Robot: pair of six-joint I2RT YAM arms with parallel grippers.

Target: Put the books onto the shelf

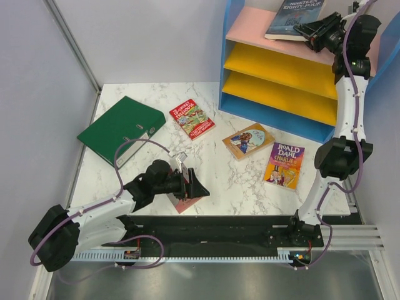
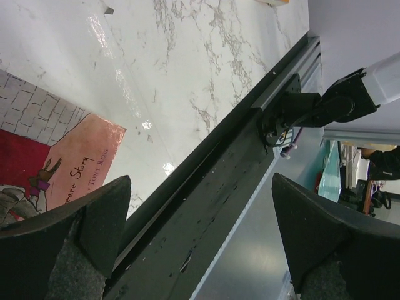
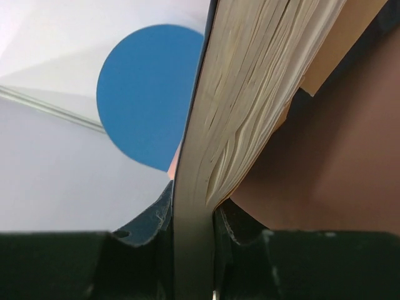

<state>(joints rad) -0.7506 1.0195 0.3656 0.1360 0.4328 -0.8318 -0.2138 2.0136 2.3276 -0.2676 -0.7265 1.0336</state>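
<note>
The shelf (image 1: 228,62) stands at the back right, with blue sides, a pink top board (image 1: 250,28) and two yellow boards. My right gripper (image 1: 310,31) is shut on the dark "Nineteen Eighty-Four" book (image 1: 290,19), which lies over the pink board. In the right wrist view its page edge (image 3: 250,94) runs up from the right gripper (image 3: 194,212). My left gripper (image 1: 199,187) is open and empty above a pink-red book (image 1: 186,203) near the front edge. In the left wrist view that pink-red book (image 2: 56,156) lies left of the left gripper (image 2: 200,181). A red book (image 1: 192,119), a tan book (image 1: 248,140) and a Roald Dahl book (image 1: 284,165) lie flat on the table.
A green binder (image 1: 119,128) lies at the left of the marble table. A black rail (image 1: 212,228) runs along the front edge, and the right arm's base (image 2: 312,106) is bolted to it. Grey walls close in the left and back.
</note>
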